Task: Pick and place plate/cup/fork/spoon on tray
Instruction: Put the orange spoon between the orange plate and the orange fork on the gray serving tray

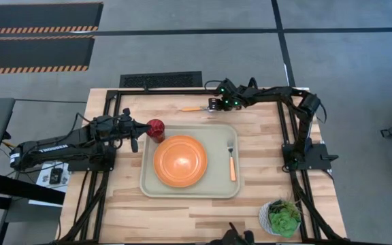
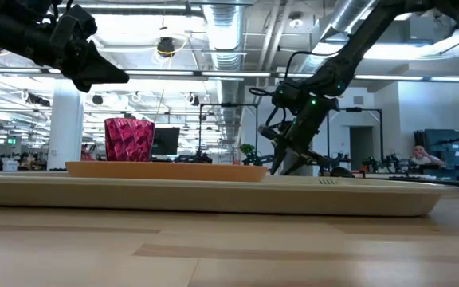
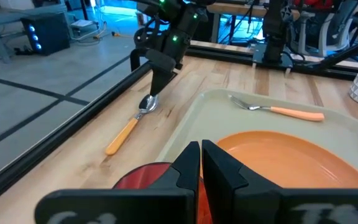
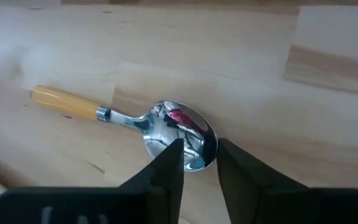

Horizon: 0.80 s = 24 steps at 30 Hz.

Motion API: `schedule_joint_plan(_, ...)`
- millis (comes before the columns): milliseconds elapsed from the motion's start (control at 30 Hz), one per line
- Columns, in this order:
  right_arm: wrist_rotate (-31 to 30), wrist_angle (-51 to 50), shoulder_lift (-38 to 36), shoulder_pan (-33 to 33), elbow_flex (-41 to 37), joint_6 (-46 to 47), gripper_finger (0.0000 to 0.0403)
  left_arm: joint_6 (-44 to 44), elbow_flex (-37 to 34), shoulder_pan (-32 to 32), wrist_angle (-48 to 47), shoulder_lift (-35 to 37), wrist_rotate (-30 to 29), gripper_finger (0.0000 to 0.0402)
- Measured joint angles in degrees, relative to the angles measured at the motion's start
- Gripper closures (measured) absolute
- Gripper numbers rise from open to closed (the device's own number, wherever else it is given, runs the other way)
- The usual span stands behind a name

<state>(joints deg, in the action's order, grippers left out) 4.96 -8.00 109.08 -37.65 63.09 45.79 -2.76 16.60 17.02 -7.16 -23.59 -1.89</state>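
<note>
Wooden table (image 1: 182, 211), bearing the tray (image 1: 150, 187): the plate (image 1: 180, 160) and the fork (image 1: 231, 160) are already lodged inside, the cup (image 1: 156, 127) at its far-left corner. Spoon (image 4: 135, 122): lying outside on bare wood, awaiting pickup. Right hand (image 4: 199, 163): fingers parted, straddling the spoon bowl. Left hand (image 3: 201, 163): pressed together, empty, held above the cup.

Left gripper (image 1: 136, 129) parked high at the table's left side, fingers pinched together. Right gripper (image 1: 213, 104) stretched to the far edge, tips down, fingers slightly apart.
</note>
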Motion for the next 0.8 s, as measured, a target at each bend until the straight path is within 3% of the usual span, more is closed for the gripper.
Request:
schedule_joint_plan(267, 2.32, 2.83, 3.04, -0.04, 0.16, 2.85, 0.0306, 0.01, 0.00, 0.00, -0.04, 0.01, 0.04, 0.0395)
schedule_joint_plan(433, 0.91, 4.85, 2.95, 0.09, 0.11, 2.38, 0.0338, 0.15, 0.00, 0.00, -1.10, 0.00, 0.04, 0.0395)
schedule_joint_plan(633, 0.97, 7.06, 2.86, 0.11, 0.13, -1.27, 0.0389, 0.15, 0.00, -0.02, -1.12, 0.02, 0.07, 0.0395)
schedule_joint_plan(800, 0.93, 7.32, 0.90, -0.05, 0.17, -6.77, 0.0391, 0.13, 0.00, -0.02, -1.16, 0.01, 0.12, 0.0395)
